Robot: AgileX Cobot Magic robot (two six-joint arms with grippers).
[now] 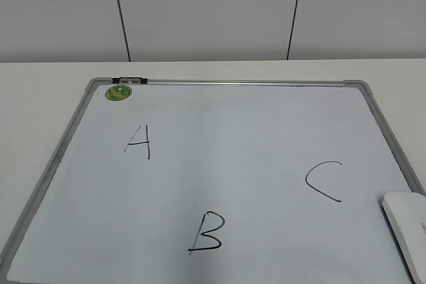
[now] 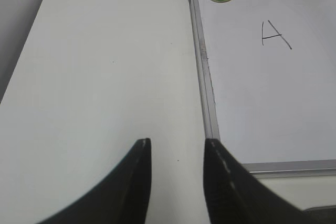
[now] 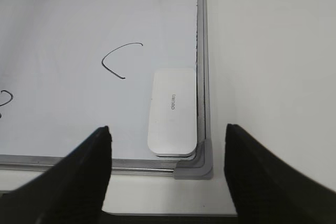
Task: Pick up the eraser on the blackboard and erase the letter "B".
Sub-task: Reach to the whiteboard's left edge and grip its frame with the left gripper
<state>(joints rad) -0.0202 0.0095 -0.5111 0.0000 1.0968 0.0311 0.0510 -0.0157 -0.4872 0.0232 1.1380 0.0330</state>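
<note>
The blackboard (image 1: 219,124) is a pale board with a grey frame, lying flat on the white table. The black letter "B" (image 1: 207,233) is near its front middle. The white eraser (image 1: 407,225) lies in the board's front right corner; it also shows in the right wrist view (image 3: 172,111), against the frame. My right gripper (image 3: 168,129) is open and empty, held above and just short of the eraser. My left gripper (image 2: 177,142) is open and empty over bare table left of the board frame (image 2: 202,66). Neither gripper shows in the exterior view.
A black "A" (image 1: 138,142) is at the board's back left and a "C" (image 1: 323,181) at the right. A round green sticker (image 1: 118,92) sits in the back left corner beside a small clip (image 1: 130,80). White table surrounds the board; a wall stands behind.
</note>
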